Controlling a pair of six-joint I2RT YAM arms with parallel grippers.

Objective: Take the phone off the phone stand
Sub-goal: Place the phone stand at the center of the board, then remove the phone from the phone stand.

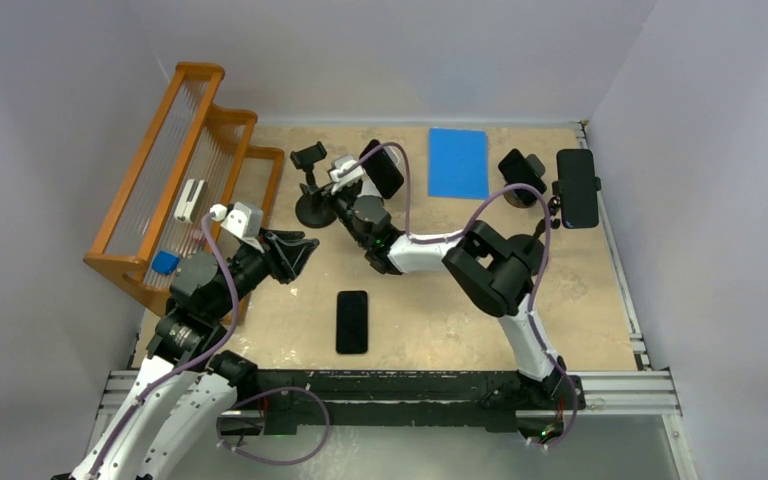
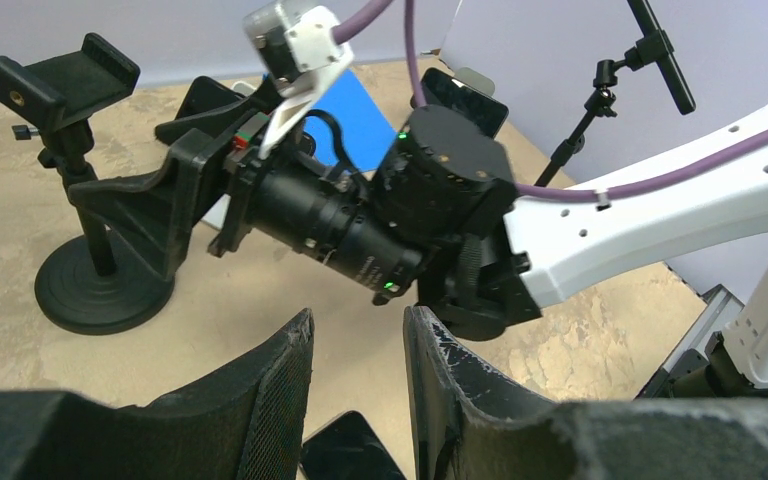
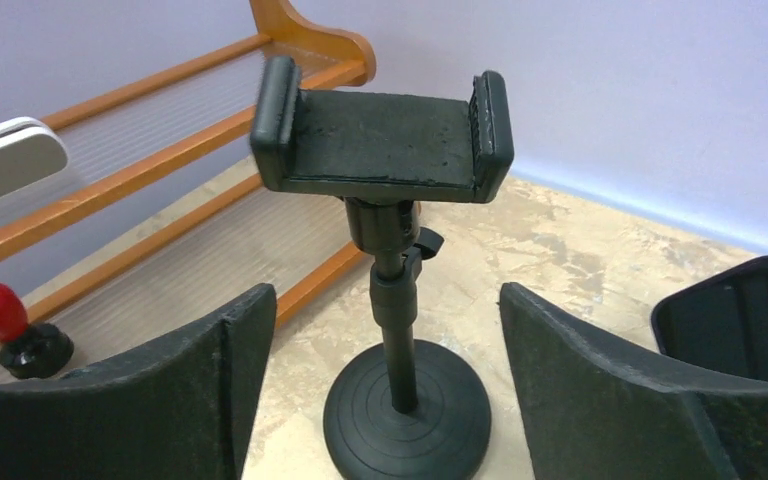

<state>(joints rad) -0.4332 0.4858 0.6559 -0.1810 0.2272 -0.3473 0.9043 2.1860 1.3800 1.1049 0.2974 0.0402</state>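
My right claw (image 3: 388,300) spread wide; phone stand (image 3: 385,140) upright at frame centre beyond its tips. Left claw (image 2: 360,318) parted, pinching nothing. Phone (image 1: 352,321) flat on table (image 1: 580,300), lower centre.

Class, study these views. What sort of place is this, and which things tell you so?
Probably a lab robot test bench: two white-and-black robot arms bolted to a metal rail, a tan tabletop boxed in by plain pale walls, and props such as a black phone stand.
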